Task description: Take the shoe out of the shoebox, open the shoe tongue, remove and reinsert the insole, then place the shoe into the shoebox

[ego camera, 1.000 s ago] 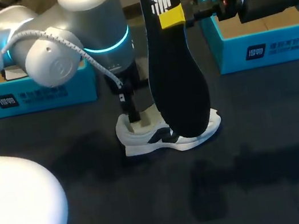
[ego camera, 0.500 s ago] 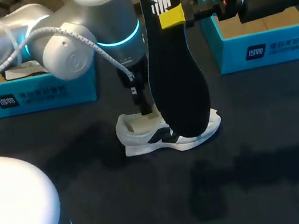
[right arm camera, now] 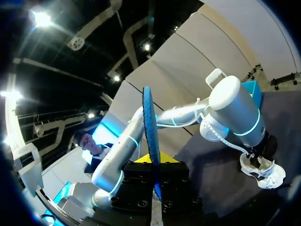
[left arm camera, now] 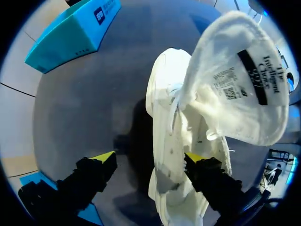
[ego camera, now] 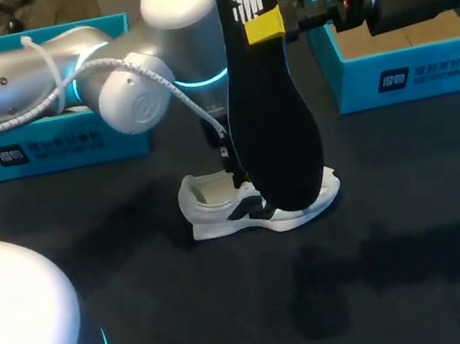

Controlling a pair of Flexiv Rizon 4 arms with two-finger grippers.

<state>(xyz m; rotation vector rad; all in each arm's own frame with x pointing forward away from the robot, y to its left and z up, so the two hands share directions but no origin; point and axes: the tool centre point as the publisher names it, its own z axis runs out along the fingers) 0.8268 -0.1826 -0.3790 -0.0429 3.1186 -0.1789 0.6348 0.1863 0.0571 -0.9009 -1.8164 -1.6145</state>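
Note:
A white shoe (ego camera: 258, 203) with black side marks lies on the dark table. My left gripper (ego camera: 230, 159) hangs over its opening, partly hidden behind the insole. Seen from the left wrist, that gripper (left arm camera: 149, 157) is open: one finger stands over the shoe (left arm camera: 169, 141), the other over the table beside it. The tongue (left arm camera: 235, 80) is folded up, with its label showing. My right gripper (ego camera: 275, 21) is shut on the black insole (ego camera: 273, 120), which hangs upright above the shoe. The right wrist view shows the insole (right arm camera: 149, 122) edge-on between the pads.
A blue open box (ego camera: 56, 145) stands at the back left and another blue box (ego camera: 409, 74) at the back right, under my right arm. My left arm (ego camera: 61, 72) crosses in front of the left box. A white dome of an arm base fills the front left corner, and a smaller grey arm part shows in the front right corner.
My left arm has swung right, carrying its gripper from the heel along the shoe's opening to behind the insole. The right arm and insole have kept still.

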